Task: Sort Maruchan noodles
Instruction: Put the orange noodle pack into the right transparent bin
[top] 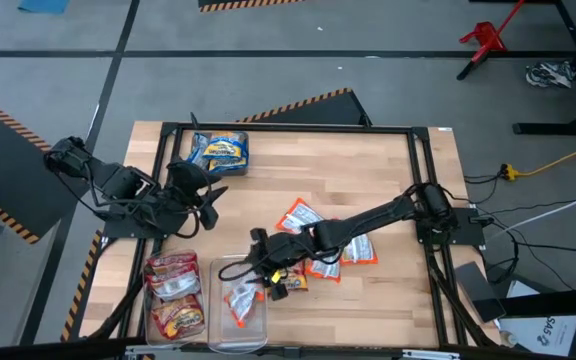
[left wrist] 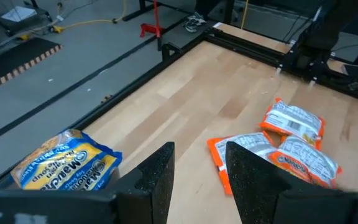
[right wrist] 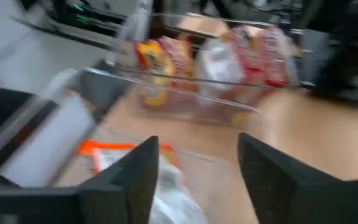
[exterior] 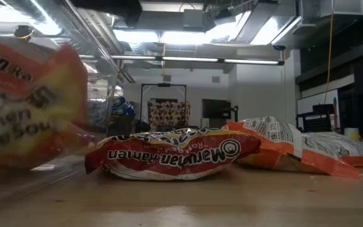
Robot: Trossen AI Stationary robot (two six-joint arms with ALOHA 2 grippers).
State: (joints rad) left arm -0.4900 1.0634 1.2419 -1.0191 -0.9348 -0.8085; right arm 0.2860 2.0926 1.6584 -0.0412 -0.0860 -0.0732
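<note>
Maruchan noodle packets are spread over the wooden table. An orange-and-white packet lies in a clear bin. My right gripper hangs open just over that bin's far right corner, above the packet and clear of it. Red packets fill the neighbouring clear bin. Blue-and-yellow packets sit at the far left. Loose orange-and-white packets and a red one rest flat mid-table. My left gripper waits open, raised at the left.
A black frame runs round the table's edges. Bare wood lies between the blue packets and the loose orange-and-white ones. The two bins stand side by side at the near edge, left of centre.
</note>
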